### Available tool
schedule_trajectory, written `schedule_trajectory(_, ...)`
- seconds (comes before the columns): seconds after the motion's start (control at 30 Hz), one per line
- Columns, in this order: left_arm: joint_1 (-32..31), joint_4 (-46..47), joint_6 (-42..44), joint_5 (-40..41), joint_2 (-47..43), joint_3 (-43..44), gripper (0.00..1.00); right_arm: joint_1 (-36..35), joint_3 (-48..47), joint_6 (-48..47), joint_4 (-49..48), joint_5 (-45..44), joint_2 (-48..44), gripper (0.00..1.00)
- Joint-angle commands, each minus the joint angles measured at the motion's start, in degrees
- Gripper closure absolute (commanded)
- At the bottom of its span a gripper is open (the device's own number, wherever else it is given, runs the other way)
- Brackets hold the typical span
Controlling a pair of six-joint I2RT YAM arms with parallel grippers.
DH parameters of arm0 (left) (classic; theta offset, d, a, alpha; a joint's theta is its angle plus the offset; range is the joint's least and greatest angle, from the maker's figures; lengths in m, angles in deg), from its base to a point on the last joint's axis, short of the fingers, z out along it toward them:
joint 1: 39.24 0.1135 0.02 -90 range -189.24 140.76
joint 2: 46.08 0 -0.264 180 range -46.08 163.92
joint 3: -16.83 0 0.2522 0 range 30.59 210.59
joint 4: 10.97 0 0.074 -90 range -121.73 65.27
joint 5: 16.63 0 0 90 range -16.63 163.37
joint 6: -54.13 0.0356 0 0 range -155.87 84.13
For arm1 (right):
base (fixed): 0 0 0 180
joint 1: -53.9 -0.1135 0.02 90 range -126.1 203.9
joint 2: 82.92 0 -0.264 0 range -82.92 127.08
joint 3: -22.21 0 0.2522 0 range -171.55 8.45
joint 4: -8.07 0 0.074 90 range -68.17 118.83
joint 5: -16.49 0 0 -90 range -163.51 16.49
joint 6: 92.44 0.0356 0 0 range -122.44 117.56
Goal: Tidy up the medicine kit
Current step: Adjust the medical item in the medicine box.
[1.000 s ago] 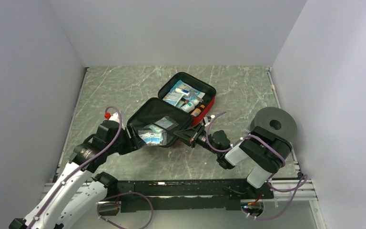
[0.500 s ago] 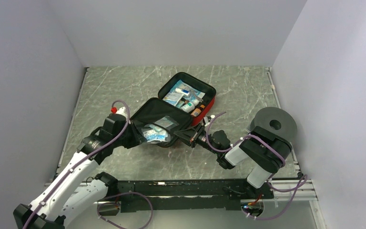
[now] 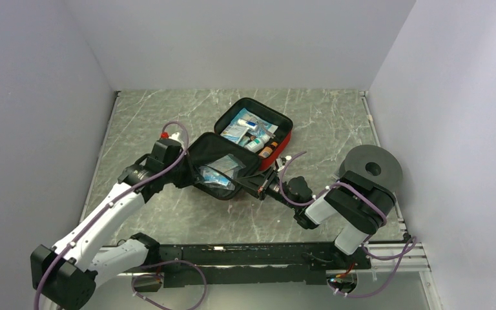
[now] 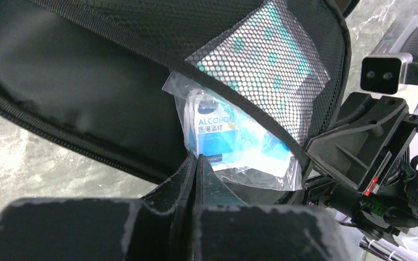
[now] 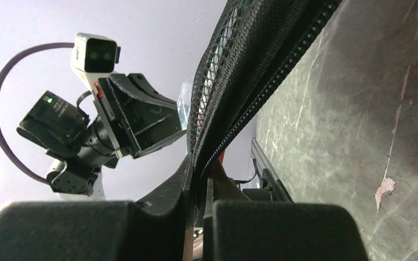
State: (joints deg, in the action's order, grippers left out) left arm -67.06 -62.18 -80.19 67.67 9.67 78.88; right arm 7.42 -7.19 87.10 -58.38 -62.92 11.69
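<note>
Red case: the medicine kit (image 3: 253, 139) lay open near the middle of the stone table (image 3: 155, 119), with its black lid flap tipped toward the arms.
Back half: small tubes and packets (image 3: 252, 132) sat inside it.
Lid pocket: a black mesh pocket (image 4: 283, 60) lined the flap, and a clear bag of blue alcohol wipes (image 4: 234, 144) stuck out from under its edge.
Left gripper: the left gripper (image 4: 197, 163) had its fingers pressed together at the near edge of the wipe bag. I could not tell if a bit of plastic was caught between them.
Right gripper: the right gripper (image 5: 198, 176) was pinched tight on the zipper edge of the flap, holding it up.
Step now: it looked like the wipes were being tucked into the mesh pocket.
Next move: I think the bag needed a gentle push deeper under the mesh while the flap was held steady.
Left wrist view only: it showed the word on the wipes and how much bag poked out.
Right wrist view only: it showed the flap edge between the fingers.
Top view only: it showed the whole case and a grey round roll (image 3: 371, 166) well apart on the right.
</note>
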Motion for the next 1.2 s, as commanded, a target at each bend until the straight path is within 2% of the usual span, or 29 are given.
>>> schedule_trajectory(0.0,0.4,3.9,1.6,-1.2,3.0,3.8,0.97,0.5,-0.4,-2.8,-17.9,-1.0,-1.4,1.0)
schedule_trajectory(0.4,0.7,9.4,1.5,-4.4,11.7,6.5,1.0,0.3,-1.2,-3.4,-17.9,-0.2,-2.4,1.0)
schedule_trajectory(0.77,0.7,12.1,1.2,-7.0,15.0,9.0,1.0,0.2,-2.5,-2.6,-17.8,-0.7,-0.2,1.0)
schedule_trajectory(0.83,0.8,10.4,2.1,-6.5,14.5,9.6,0.93,0.2,-2.7,-2.4,-17.8,-0.9,0.0,1.0)
schedule_trajectory(0.97,0.7,5.9,4.2,-4.0,10.7,9.8,0.56,0.3,-2.7,-2.1,-17.8,-1.2,0.5,1.0)
schedule_trajectory(1.07,0.8,1.7,5.4,-2.1,6.6,9.4,0.43,0.1,-2.6,-2.1,-17.9,-1.8,1.1,1.0)
schedule_trajectory(1.17,0.8,-2.5,6.0,-0.7,1.4,8.4,0.36,-0.1,-2.7,-1.9,-17.9,-2.7,1.7,1.0)
